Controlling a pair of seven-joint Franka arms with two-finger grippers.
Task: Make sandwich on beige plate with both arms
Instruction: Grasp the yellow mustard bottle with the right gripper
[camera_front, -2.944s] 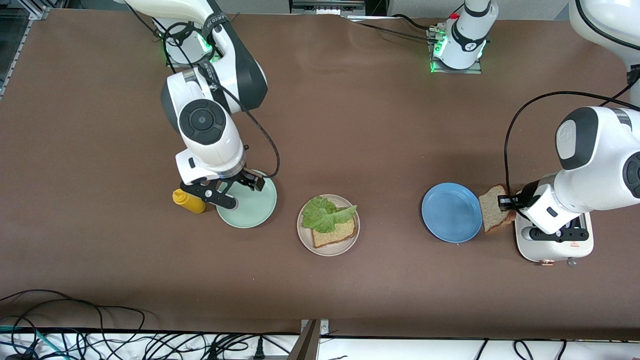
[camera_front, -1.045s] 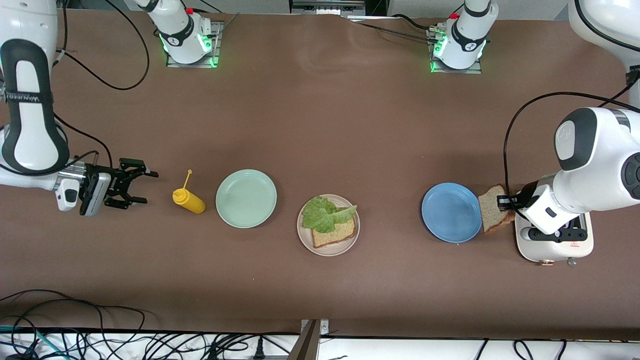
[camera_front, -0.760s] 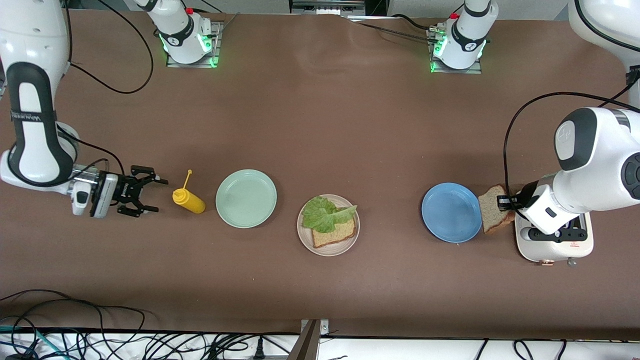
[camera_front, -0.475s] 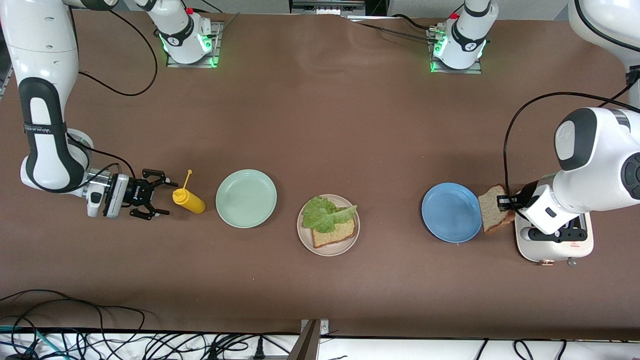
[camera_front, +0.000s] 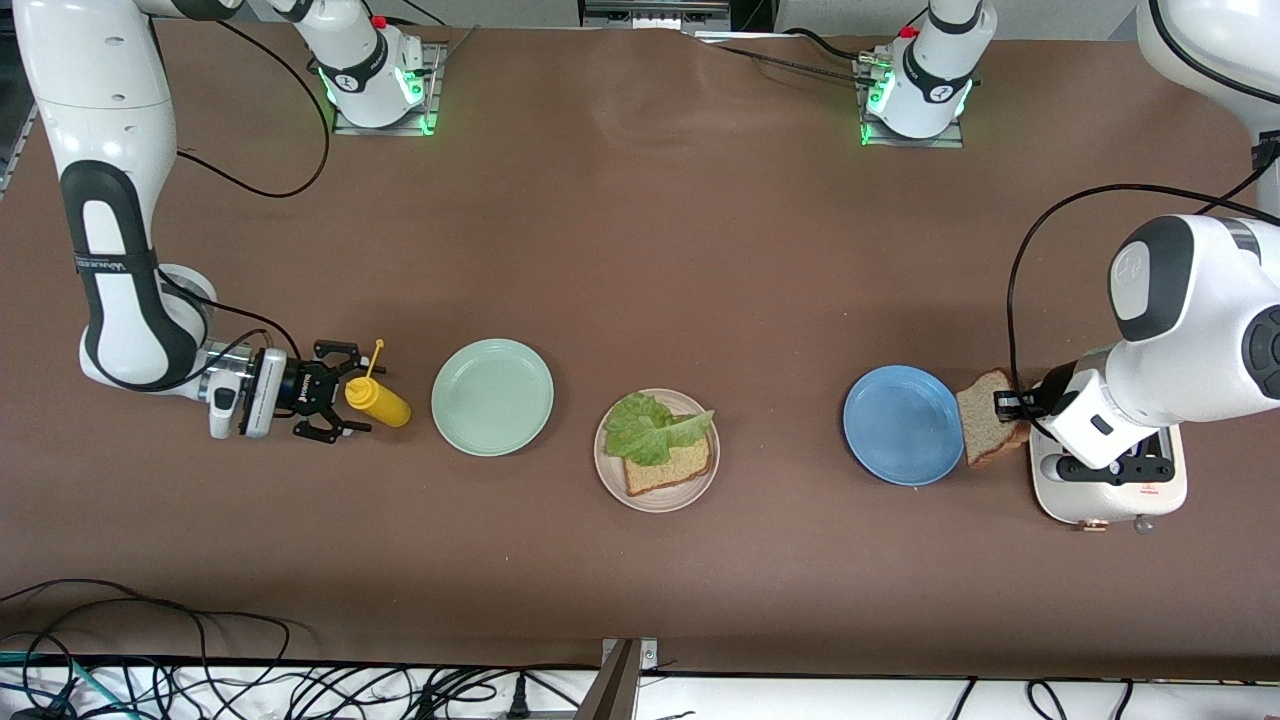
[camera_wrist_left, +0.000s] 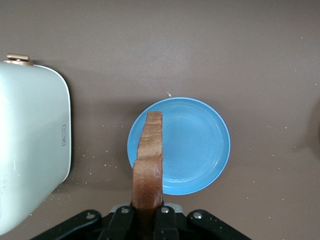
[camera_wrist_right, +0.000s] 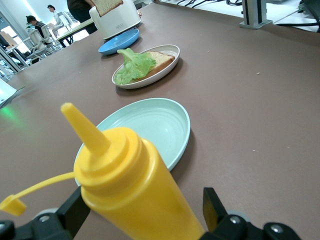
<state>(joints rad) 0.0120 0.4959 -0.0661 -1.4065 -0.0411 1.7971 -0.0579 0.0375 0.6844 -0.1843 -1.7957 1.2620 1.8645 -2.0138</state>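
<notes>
We see a round mint-green plate (camera_front: 492, 397) on the brown table (camera_front: 640, 260). Just beside it, toward the right arm's end, stands a yellow plastic squeeze bottle (camera_front: 377, 400). Well apart toward the left arm's end lie a round blue plate (camera_front: 903, 425) and a white toaster (camera_front: 1110, 492).

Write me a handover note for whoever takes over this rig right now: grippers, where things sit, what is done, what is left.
Left gripper: shut on a bread slice, held on edge over the table between the blue plate and the toaster.
Right gripper: open, fingers either side of the yellow mustard bottle, not yet closed, beside the green plate.
Done: beige plate holds one bread slice with lettuce on top.
Left: probably mustard, then the held slice on top.
</notes>
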